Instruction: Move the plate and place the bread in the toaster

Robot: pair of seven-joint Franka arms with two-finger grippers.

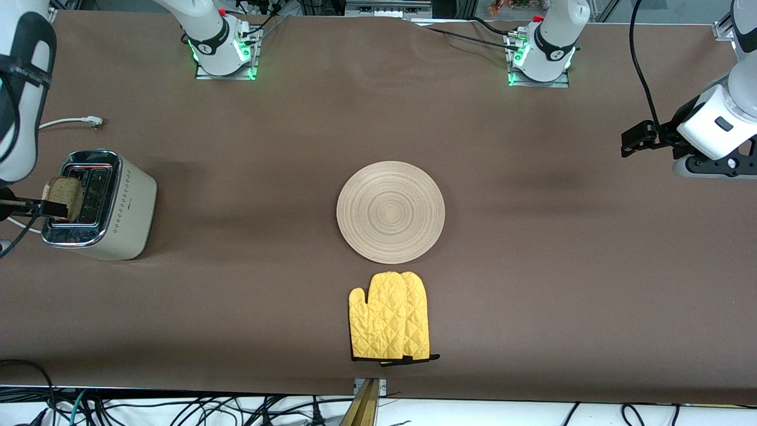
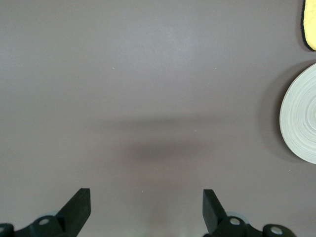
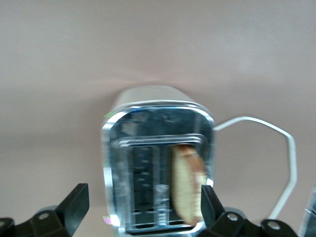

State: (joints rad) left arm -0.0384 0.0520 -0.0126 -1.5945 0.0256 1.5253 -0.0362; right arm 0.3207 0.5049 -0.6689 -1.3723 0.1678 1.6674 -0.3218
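The cream toaster [image 1: 121,207] with a chrome top stands at the right arm's end of the table. The brown bread [image 1: 62,197] stands on edge in its outer slot and sticks up above the chrome. My right gripper [image 1: 41,207] is open over the toaster [image 3: 158,148]. In the right wrist view its fingers [image 3: 142,202] are wide apart and the bread [image 3: 187,185] is close beside one finger. The wooden plate [image 1: 390,212] lies flat at mid table, with nothing on it. My left gripper [image 1: 637,139] is open and empty [image 2: 146,205], and waits over bare table at the left arm's end; the plate's edge [image 2: 301,118] shows off to one side.
A yellow quilted oven mitt [image 1: 390,316] lies just nearer the front camera than the plate. A white cable with a plug [image 1: 89,121] lies on the table beside the toaster, farther from the front camera. A brown cloth [image 1: 532,266] covers the table.
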